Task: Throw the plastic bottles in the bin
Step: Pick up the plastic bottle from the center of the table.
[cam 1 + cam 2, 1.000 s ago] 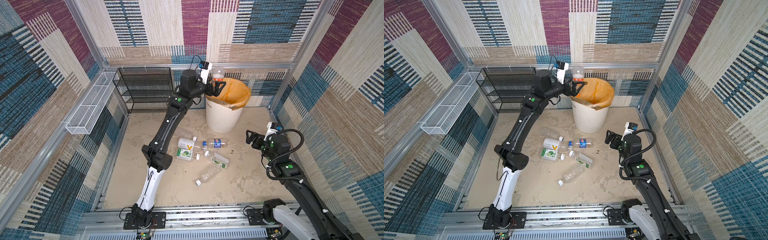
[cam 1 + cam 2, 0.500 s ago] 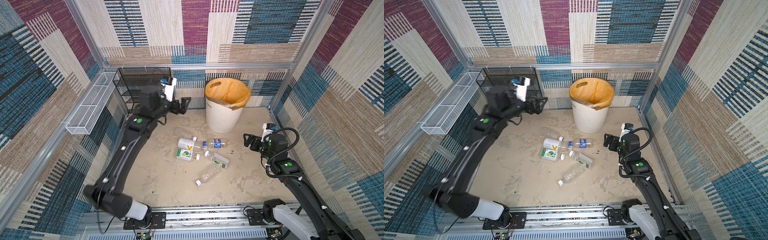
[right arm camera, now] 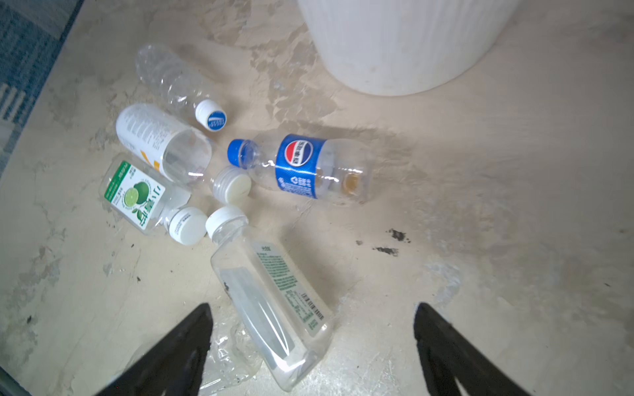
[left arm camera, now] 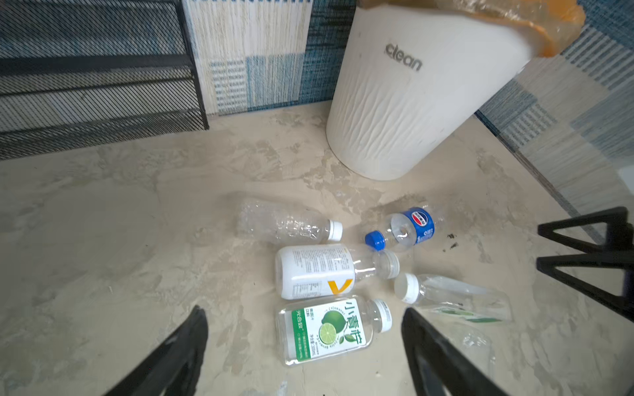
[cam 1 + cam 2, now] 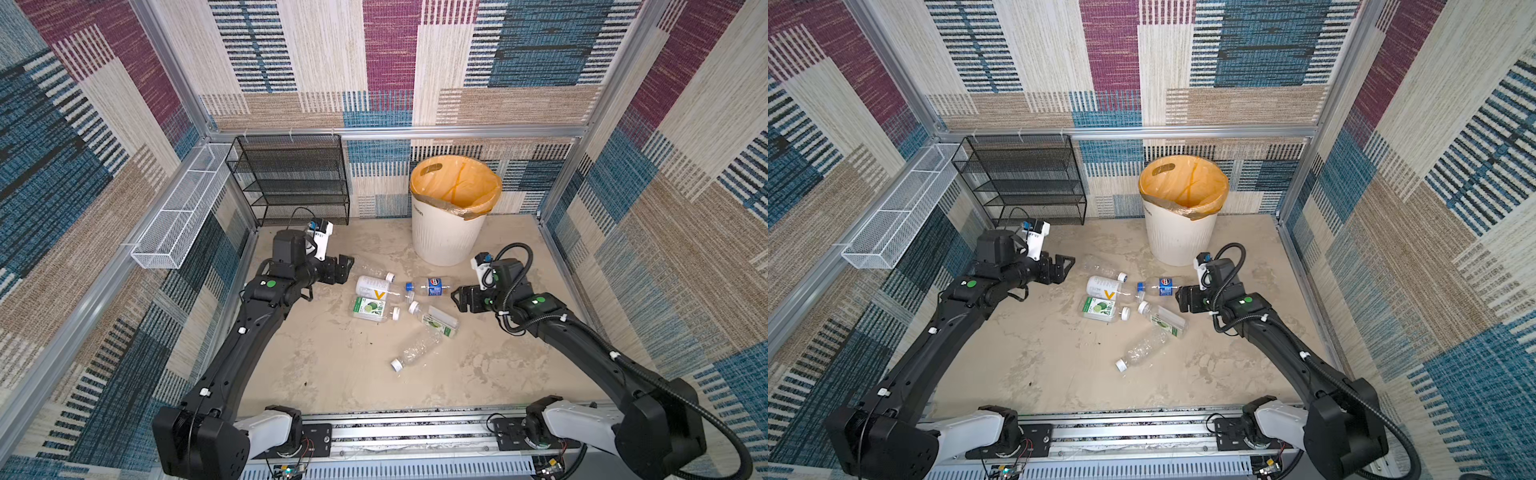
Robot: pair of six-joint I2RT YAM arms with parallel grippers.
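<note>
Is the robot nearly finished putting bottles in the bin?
Not yet. Done: unclear; inside the bin only orange bag shows. In hand: nothing; left gripper and right gripper are open and empty. Left: six bottles lie on the floor between them.

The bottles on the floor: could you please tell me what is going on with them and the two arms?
The robot's job is to throw the plastic bottles into the orange-lined bin. Six of them lie clustered on the floor in front of it, among them a Pepsi bottle and a lime-label bottle. The left end effector and the right end effector hover on either side of the cluster, both open and empty. No bottle is held right now.
</note>
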